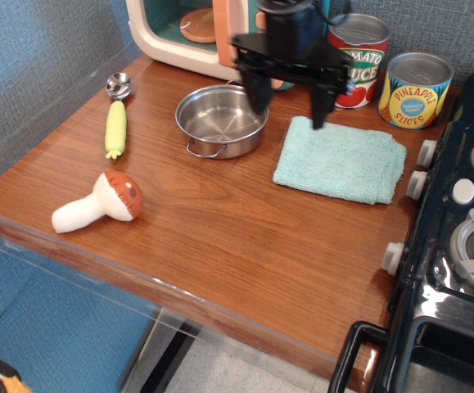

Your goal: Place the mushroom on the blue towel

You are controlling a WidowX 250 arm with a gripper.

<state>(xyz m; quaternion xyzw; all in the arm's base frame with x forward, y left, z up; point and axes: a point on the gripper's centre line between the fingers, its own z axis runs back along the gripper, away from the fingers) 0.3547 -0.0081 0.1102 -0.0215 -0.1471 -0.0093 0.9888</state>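
- Mushroom (99, 204) lies on its side near the front left edge of the wooden counter (237, 237), white stem pointing left, reddish-brown cap to the right, nothing touching it.
- Gripper (289, 105) hangs high over the back of the counter, its jaws spread wide apart and empty, one black finger above the steel pot (221, 120), the other above the near corner of the blue towel (340, 159).
- That towel sits flat on the right side of the counter, just beside the pot and close to the black stove (458, 246), well apart from the mushroom.
- Corn-handled scoop (116, 121) rests on the left, beyond the mushroom, metal bowl end toward the wall.
- Toy microwave (200, 33) stands at the back, partly hidden by the arm.
- Two cans line the back right: a tomato can (359, 59) and a pineapple slices can (417, 89), both behind the towel.
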